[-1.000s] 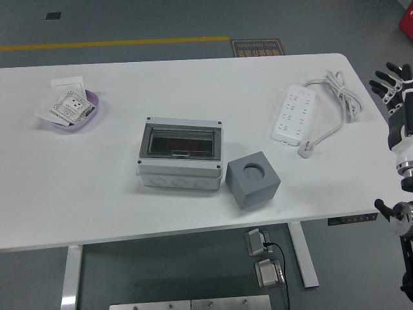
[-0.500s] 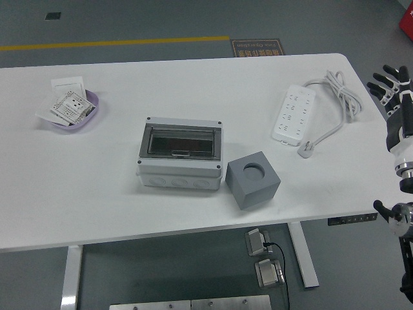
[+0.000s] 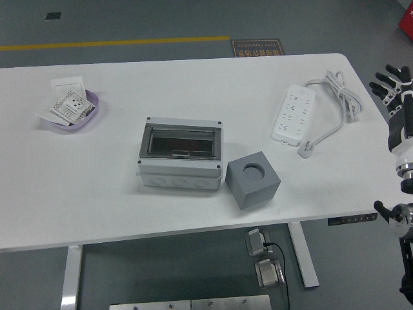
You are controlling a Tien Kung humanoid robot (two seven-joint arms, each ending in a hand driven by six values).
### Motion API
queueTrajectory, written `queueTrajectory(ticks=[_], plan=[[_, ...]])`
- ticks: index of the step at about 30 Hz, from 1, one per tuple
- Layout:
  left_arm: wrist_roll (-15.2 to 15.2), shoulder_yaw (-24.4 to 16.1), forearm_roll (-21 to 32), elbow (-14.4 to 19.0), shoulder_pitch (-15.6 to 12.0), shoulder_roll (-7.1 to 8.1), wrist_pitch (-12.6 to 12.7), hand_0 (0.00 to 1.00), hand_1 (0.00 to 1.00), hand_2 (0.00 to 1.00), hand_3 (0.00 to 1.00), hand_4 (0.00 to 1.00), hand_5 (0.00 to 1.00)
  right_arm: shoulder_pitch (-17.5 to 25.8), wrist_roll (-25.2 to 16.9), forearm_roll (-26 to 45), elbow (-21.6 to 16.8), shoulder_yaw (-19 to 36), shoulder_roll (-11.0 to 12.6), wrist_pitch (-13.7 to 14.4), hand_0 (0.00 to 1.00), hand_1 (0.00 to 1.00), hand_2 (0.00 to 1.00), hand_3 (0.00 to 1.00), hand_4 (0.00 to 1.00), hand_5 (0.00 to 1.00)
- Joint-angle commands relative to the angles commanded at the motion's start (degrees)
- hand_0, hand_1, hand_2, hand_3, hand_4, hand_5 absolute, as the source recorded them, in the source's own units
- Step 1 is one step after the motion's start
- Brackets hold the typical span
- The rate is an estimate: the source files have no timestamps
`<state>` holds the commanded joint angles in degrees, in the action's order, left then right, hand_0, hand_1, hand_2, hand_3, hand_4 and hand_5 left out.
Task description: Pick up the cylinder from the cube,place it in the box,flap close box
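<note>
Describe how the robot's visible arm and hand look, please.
Only the right arm shows, at the picture's right edge. Its right hand has black fingers with pale bands. Below it come a white wrist section, a silver ring and black jointed parts.

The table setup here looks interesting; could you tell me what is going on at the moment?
Nothing is being handled right now. The right robot hand is raised off the table's right edge with its fingers spread, holding nothing; the left is out of view. In the middle of the white table sits the box with its clear flap down, and the grey cube stands just to its right, showing a round recess on top. A power strip and a purple dish lie untouched.
</note>
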<state>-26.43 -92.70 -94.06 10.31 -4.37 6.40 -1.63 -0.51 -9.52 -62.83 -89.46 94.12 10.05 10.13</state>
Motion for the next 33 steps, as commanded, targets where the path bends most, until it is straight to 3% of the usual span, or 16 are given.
queueTrajectory(ticks=[9,10,15,16,21,22,25,27,28,33], plan=[[0.70,-7.35,-4.57,0.00,-0.07,-0.15,-1.23,0.738,0.880,0.998,0.998,0.763,0.538,-0.10,-0.09,-0.02,-0.12,0.27,-0.08,0.01,0.796,0.670,0.715,0.744,0.901,0.825],[0.94,-8.33,-5.08,0.00,-0.03,-0.16,-1.34,0.828,0.962,0.998,0.998,0.753,0.548,-0.07,-0.11,-0.01,-0.14,0.28,-0.09,0.01,0.797,0.671,0.715,0.744,0.900,0.827],[3.75,-14.60,-10.72,0.00,0.38,-0.13,-1.29,0.828,0.962,0.998,0.998,0.753,0.548,0.02,-0.30,0.01,-0.29,0.47,-0.21,-0.02,0.797,0.671,0.715,0.744,0.900,0.827],[4.34,-15.93,-11.97,0.00,0.49,-0.07,-1.29,0.998,0.994,0.998,0.998,0.761,0.705,0.04,-0.35,0.02,-0.31,0.49,-0.23,-0.03,0.797,0.671,0.715,0.744,0.900,0.826],[5.43,-23.17,-19.03,0.00,0.95,0.42,-1.94,0.998,0.994,0.998,0.998,0.761,0.705,0.29,-0.46,0.26,-0.16,0.61,-0.15,-0.07,0.797,0.671,0.715,0.744,0.900,0.826],[5.33,-24.07,-20.04,0.00,0.90,0.50,-2.04,0.998,0.998,0.998,0.998,0.829,0.986,0.35,-0.44,0.32,-0.14,0.71,-0.07,-0.05,0.797,0.670,0.714,0.744,0.901,0.826],[4.49,-22.56,-18.93,0.00,0.63,0.56,-2.32,0.998,0.998,0.998,0.998,0.829,0.986,0.38,-0.38,0.39,-0.14,0.95,0.08,0.01,0.797,0.670,0.714,0.744,0.901,0.826],[3.46,-19.81,-16.11,0.00,0.47,0.42,-1.88,0.998,0.998,0.998,0.998,0.829,0.986,0.37,-0.31,0.35,-0.12,1.01,0.06,0.07,0.797,0.670,0.714,0.744,0.901,0.826],[2.83,-18.26,-14.51,0.00,0.42,0.33,-1.67,0.998,0.998,0.998,0.998,0.878,0.998,0.38,-0.27,0.33,-0.10,1.01,0.03,0.09,0.797,0.671,0.714,0.744,0.900,0.827],[0.11,-10.81,-6.68,0.00,0.54,0.05,-0.74,0.998,0.998,0.998,0.998,0.878,0.998,0.22,-0.05,0.08,0.12,0.99,-0.20,0.33,0.797,0.671,0.714,0.744,0.900,0.827]])
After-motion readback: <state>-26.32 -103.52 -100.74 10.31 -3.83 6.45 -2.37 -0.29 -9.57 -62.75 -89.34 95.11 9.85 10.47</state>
